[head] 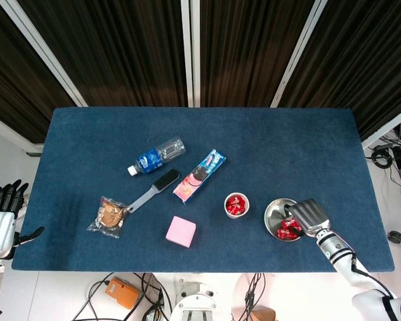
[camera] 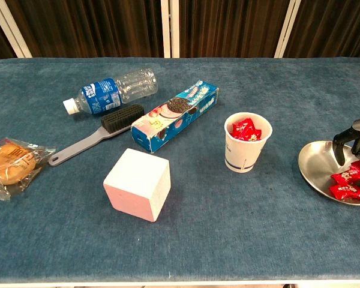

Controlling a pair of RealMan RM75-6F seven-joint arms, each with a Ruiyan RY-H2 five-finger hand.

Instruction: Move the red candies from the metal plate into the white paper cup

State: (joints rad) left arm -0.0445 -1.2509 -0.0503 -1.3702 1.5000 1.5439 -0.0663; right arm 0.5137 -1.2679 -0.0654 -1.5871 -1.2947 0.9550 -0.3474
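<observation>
Several red candies lie in a loose pile on the right part of the metal plate, with no common direction among the wrappers. More red candies fill the white paper cup, which stands upright just left of the plate, its mouth pointing straight up.

My right hand is over the right side of the plate. The head view shows its silver back and some dark fingers, which cover part of the candy pile. The chest view shows more: dark fingers curve down toward the plate, their tips just above and behind the candies. I cannot tell whether they are touching or gripping a candy.

My left hand appears only in the head view, off the left edge of the blue surface, fingers spread apart and pointing away from me, holding nothing.

Other items, seen in both views:
- a water bottle on its side, cap toward the lower left;
- a brush, handle toward the lower left, bristle head just beside the bottle;
- a cookie box, long axis parallel to the brush;
- a pink cube near my edge;
- a wrapped bun at the tip of the brush handle.

The chest view cuts off the right rim of the plate.
</observation>
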